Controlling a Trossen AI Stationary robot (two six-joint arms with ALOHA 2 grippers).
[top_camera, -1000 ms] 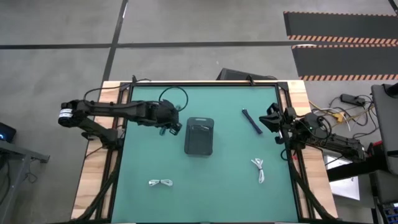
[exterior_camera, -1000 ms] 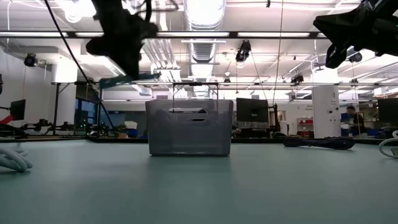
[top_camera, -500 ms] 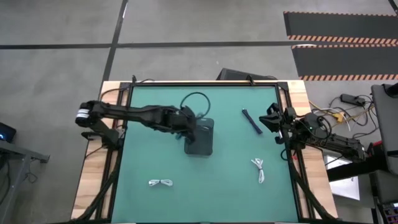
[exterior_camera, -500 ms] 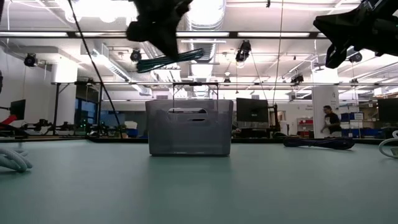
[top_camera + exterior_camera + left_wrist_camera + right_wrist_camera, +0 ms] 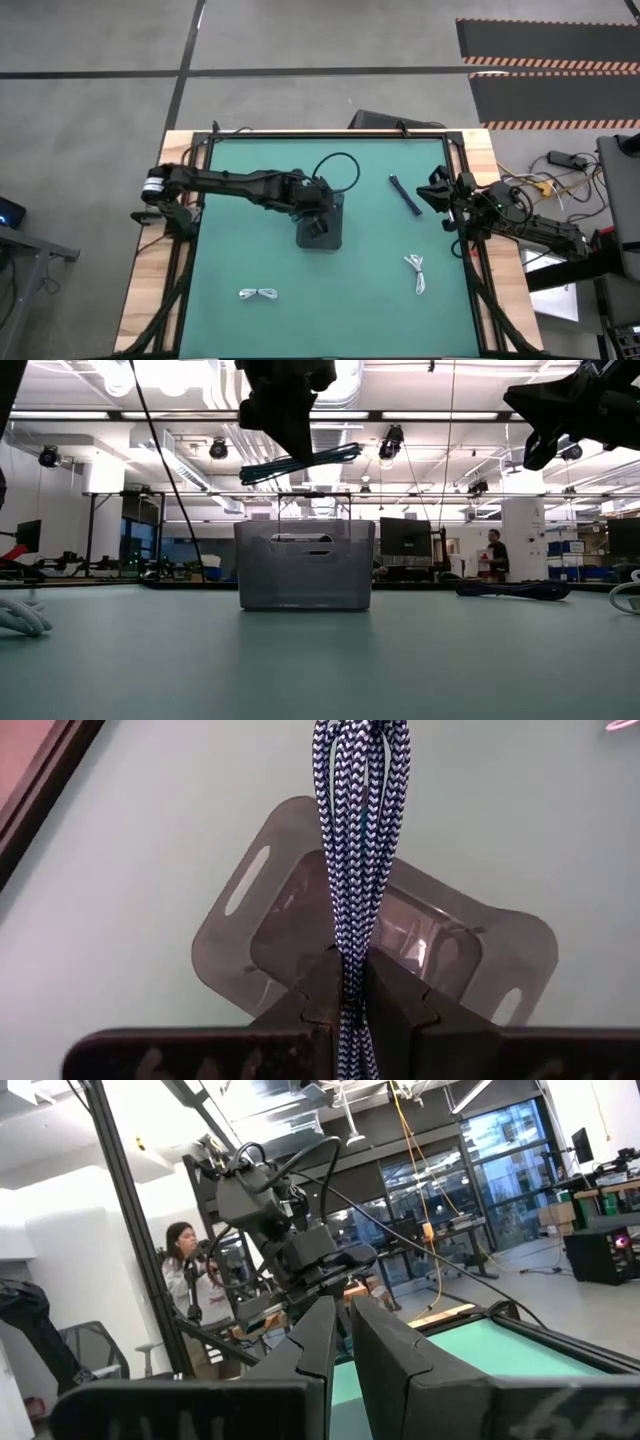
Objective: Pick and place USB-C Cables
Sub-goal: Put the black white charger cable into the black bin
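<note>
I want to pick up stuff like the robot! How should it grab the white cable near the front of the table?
Grab the white cable across its pinched middle, coming straight down from above. It lies flat on the table with loops spreading toward both ends, so the centre looks thinnest and nothing crowds it.

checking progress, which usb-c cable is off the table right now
The blue-and-white braided cable, pinched in the left gripper above the grey tray; the other three lie on the mat.
</note>
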